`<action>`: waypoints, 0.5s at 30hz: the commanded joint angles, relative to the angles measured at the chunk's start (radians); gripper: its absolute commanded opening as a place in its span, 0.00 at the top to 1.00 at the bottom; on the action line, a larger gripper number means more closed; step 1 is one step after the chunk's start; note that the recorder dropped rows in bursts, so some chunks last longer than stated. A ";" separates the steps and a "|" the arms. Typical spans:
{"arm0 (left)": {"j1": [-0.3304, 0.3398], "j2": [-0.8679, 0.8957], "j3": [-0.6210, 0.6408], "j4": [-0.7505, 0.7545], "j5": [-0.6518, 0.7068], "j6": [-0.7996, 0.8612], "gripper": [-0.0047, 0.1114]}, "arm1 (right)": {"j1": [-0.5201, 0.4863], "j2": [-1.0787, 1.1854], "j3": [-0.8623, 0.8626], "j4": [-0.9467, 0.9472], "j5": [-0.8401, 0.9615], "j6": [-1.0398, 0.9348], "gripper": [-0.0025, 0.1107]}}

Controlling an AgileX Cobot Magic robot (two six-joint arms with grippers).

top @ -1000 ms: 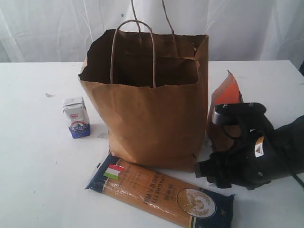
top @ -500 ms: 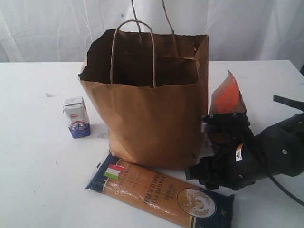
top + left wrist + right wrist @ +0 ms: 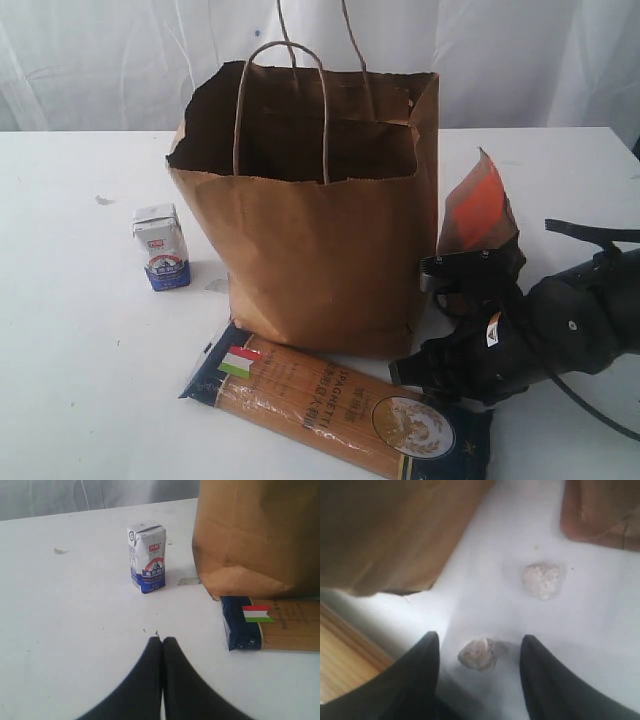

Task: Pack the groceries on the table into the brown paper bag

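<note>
Presently: bag upright, three groceries around it, right jaws straddling a worn mark on the table

Seen in the exterior view, the brown paper bag [image 3: 320, 260] stands upright at the middle of the table [image 3: 80, 380], with its mouth open and its twisted handles up. Its inside is too dark to tell what it holds.

At the bag's 9 o'clock the small milk carton [image 3: 161, 247] stands upright, near the bag but apart from it. At 6 o'clock the long spaghetti pack [image 3: 330, 400] lies flat, with one end just beside the bag's base. At 3 o'clock the brown-orange pouch [image 3: 478, 210] stands close against the bag's side; whether they touch I cannot tell.

The right gripper [image 3: 412, 320] lies low over the table at the bag's 4 o'clock, between the pouch and the spaghetti pack. Its jaws stand partly apart with a small worn mark [image 3: 477, 654] on the table between them, a gap on either side; it grips nothing. A second mark [image 3: 541, 580] lies further on, nearer the pouch.

The left gripper [image 3: 162, 640] appears only in its own wrist view, its jaws pressed together and empty, above bare table short of the milk carton.
</note>
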 commanded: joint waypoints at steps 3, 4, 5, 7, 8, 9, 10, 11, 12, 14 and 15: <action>0.001 -0.005 0.005 -0.002 0.002 -0.007 0.96 | -0.005 0.041 0.002 0.003 0.006 -0.027 0.67; 0.001 -0.005 0.005 -0.002 0.002 -0.007 0.96 | -0.005 0.041 0.002 0.003 0.013 -0.027 0.72; 0.001 -0.005 0.005 -0.002 0.002 -0.007 0.96 | -0.005 0.041 0.002 0.003 0.018 -0.027 0.76; 0.001 -0.005 0.005 -0.002 0.002 -0.007 0.96 | -0.005 0.041 0.002 0.003 0.038 -0.027 0.83; 0.001 -0.005 0.005 -0.002 0.002 -0.007 0.96 | -0.005 0.041 0.002 0.003 0.046 -0.027 0.86; 0.001 -0.005 0.005 -0.002 0.002 -0.007 0.96 | -0.005 0.038 0.002 0.003 0.051 -0.027 0.87; 0.001 -0.005 0.005 -0.002 0.002 -0.007 0.96 | -0.005 0.036 0.002 0.003 0.059 -0.027 0.87; 0.001 -0.005 0.005 -0.002 0.002 -0.007 0.96 | -0.005 0.031 0.002 0.003 0.064 -0.027 0.88; 0.001 -0.005 0.005 -0.002 0.002 -0.007 0.96 | -0.003 0.026 0.002 0.003 0.069 -0.027 0.88; 0.001 -0.005 0.005 -0.002 0.002 -0.007 0.96 | -0.003 0.008 0.002 0.003 0.078 -0.029 0.88; 0.001 -0.005 0.005 -0.002 0.002 -0.007 0.96 | -0.003 -0.003 0.002 0.003 0.083 -0.029 0.88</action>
